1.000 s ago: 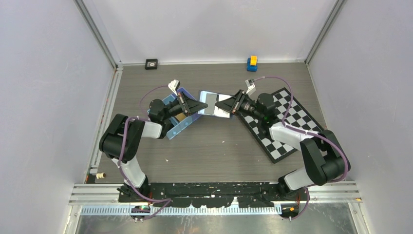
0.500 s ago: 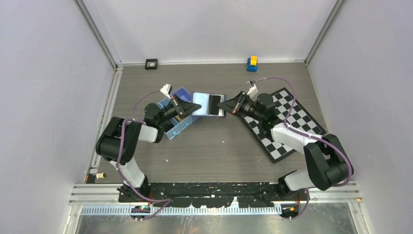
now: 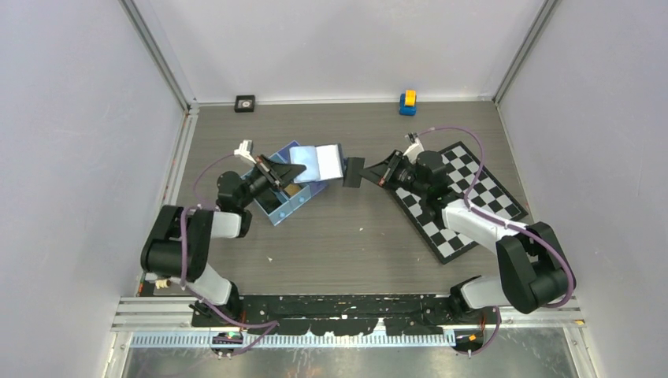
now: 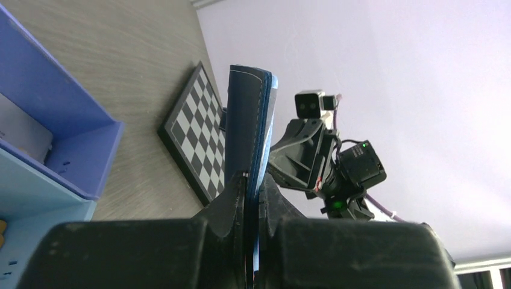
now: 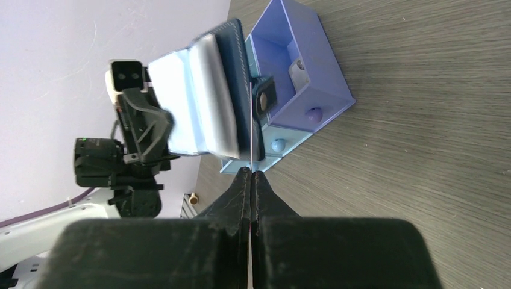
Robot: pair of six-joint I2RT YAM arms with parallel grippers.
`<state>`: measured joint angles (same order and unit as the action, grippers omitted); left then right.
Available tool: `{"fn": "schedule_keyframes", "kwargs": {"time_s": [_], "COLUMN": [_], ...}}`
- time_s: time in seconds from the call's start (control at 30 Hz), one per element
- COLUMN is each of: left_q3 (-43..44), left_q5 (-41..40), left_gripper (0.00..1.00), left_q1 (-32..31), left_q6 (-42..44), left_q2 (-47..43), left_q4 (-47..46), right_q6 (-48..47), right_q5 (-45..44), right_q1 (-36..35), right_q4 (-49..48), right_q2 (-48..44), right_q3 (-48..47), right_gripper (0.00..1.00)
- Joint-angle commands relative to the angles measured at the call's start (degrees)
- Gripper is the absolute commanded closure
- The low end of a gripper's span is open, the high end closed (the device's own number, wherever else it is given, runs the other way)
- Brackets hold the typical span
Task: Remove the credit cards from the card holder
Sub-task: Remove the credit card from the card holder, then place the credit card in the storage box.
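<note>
The card holder (image 3: 319, 161) is up off the table now, splayed open with its light blue inside showing, hanging over the 1 o'clock corner of the blue tray (image 3: 293, 206). A second ago it sat further toward 3 o'clock with a dark card on its open page. That credit card (image 3: 354, 172) is out. It hangs right at the holder's 3 o'clock edge, and from above I can't tell whether a gap separates them. The left gripper (image 4: 253, 179) has pulled back toward 9 o'clock, jaws pinched tight on the holder's navy cover. The right gripper (image 5: 250, 173), partly open a second ago, is clamped right down on the card, which its own camera sees edge-on as a thin line. The count is one holder, one card drawn and two grippers. There is also one three-compartment tray, one chessboard (image 3: 480, 185) at 3 o'clock under the right arm, and one yellow-and-blue block (image 3: 407, 102) and one small black square piece (image 3: 246, 102) along the 12 o'clock edge. At 6 o'clock from the holder, bare table (image 3: 346, 244) runs back between the arms.
</note>
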<state>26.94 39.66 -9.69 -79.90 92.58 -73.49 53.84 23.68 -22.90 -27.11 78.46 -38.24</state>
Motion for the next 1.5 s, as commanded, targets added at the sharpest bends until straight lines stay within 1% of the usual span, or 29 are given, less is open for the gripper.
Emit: {"fn": "schedule_keyframes", "kwargs": {"time_s": [0.0,0.13,0.2,0.33,0.43,0.53,0.7,0.77,0.97,1.13,1.27,1.37,1.47], "left_q3": [-0.6,-0.3,0.0,-0.4,-0.8,-1.3,-1.4,-1.4,-1.8,-2.8,-3.2,-3.2,-2.8], "left_q5": [-4.0,-10.5,-15.1,-23.2,-26.6,-28.9,-31.2,-32.0,-34.0,-40.8,-45.4,-46.0,-45.7], "left_gripper": [1.0,1.0,1.0,1.0,1.0,1.0,1.0,1.0,1.0,1.0,1.0,1.0,1.0], "left_q1": [0.9,0.9,0.9,0.8,0.8,0.8,0.8,0.8,0.8,0.8,0.8,0.8,0.8], "left_q6": [9.2,19.4,23.8,28.7,30.1,30.8,31.7,31.9,31.7,30.1,29.3,29.2,29.0], "left_q2": [-10.8,-23.9,-31.0,-43.9,-50.1,-54.5,-59.8,-61.4,-65.7,-70.6,-75.2,-76.1,-75.7], "left_q4": [10.7,31.2,39.6,47.9,50.6,52.4,55.6,56.6,57.7,61.0,63.9,64.7,65.1], "right_q6": [-2.7,-4.9,-6.8,-10.9,-12.4,-13.4,-17.5,-18.2,-17.8,-19.9,-22.3,-22.3,-23.0], "right_q5": [2.3,4.4,4.5,3.7,4.0,4.6,2.0,1.5,3.8,4.9,4.7,5.1,5.4], "right_q1": [-0.3,-2.6,-4.7,-9.0,-11.5,-13.9,-18.1,-19.5,-20.3,-21.6,-23.0,-23.3,-23.6], "right_q4": [-0.1,0.3,2.0,6.2,7.3,7.8,17.0,19.2,22.0,26.4,33.3,36.9,39.7], "right_q2": [-0.6,1.5,2.6,5.4,8.5,12.3,18.6,21.0,30.1,35.5,40.3,44.7,48.5], "right_q3": [-2.7,-4.8,-6.3,-9.4,-12.1,-15.0,-24.7,-28.1,-38.6,-47.1,-55.8,-62.4,-67.0], "right_gripper": [1.0,0.99,0.99,1.0,0.99,1.0,1.0,0.99,1.0,1.0,1.0,0.99,1.0]}}
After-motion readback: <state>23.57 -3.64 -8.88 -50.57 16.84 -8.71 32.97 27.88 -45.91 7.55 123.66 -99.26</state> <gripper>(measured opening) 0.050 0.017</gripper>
